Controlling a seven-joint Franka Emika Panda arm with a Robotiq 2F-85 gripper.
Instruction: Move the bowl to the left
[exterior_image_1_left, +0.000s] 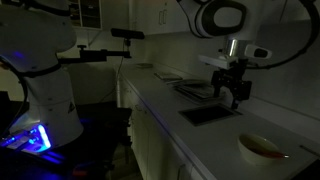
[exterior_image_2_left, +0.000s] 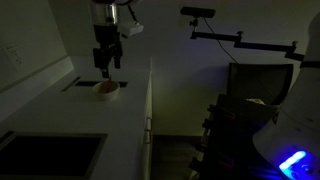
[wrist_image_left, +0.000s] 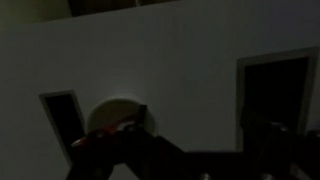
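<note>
The room is very dark. The small round bowl (exterior_image_1_left: 260, 147) sits on the white counter (exterior_image_1_left: 165, 105), pale outside and inside, with a reddish utensil in it. It also shows in an exterior view (exterior_image_2_left: 105, 87) and at lower left of the wrist view (wrist_image_left: 115, 114). My gripper (exterior_image_1_left: 234, 97) hangs above the counter with its fingers apart and nothing between them. In an exterior view the gripper (exterior_image_2_left: 107, 66) is just above the bowl and not touching it. In the wrist view the fingers show as dark shapes along the bottom.
A dark rectangular opening is set into the counter below the gripper, and flat items (exterior_image_1_left: 195, 88) lie behind it. A dark rectangle (exterior_image_2_left: 76, 85) lies beside the bowl. A dark sink-like recess (exterior_image_2_left: 45, 155) is at the near end. The counter edge (exterior_image_2_left: 150, 110) drops to the floor.
</note>
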